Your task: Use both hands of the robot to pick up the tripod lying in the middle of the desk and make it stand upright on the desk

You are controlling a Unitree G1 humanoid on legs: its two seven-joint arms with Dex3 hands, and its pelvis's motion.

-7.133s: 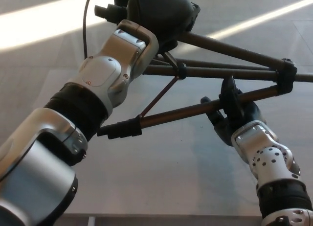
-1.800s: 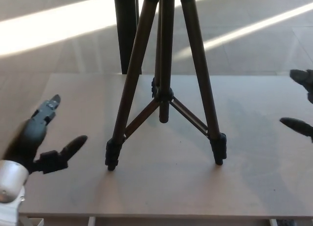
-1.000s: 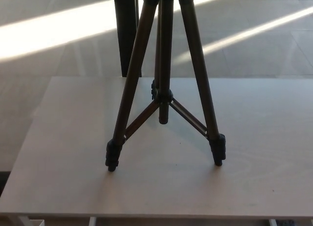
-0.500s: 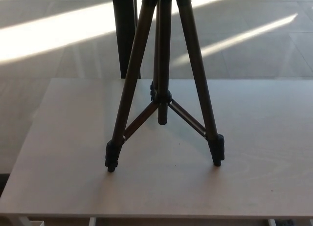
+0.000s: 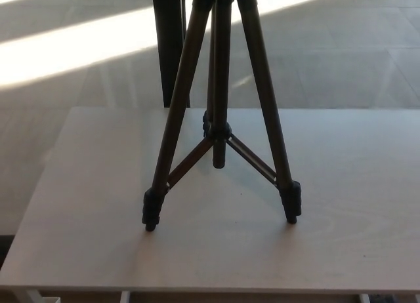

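- The tabletop is the biggest thing I see. It is pale wood and fills the lower part of my head view. Behind it is a floor with bright bands of sunlight.
- The tripod stands upright near the middle of the tabletop. Its top runs out of the picture, so I cannot see its head.
- Two legs spread toward me. The left foot and the right foot both sit on the wood. I think the dark post behind is a separate thing, but I cannot see where it ends.
- Thin braces join the legs to the centre column, which hangs just above the tabletop.
- I see neither my left hand nor my right hand, so I cannot tell how their fingers are.
- I think the standing step is done. Next, I only need to keep both hands away and watch that the tripod does not tip.
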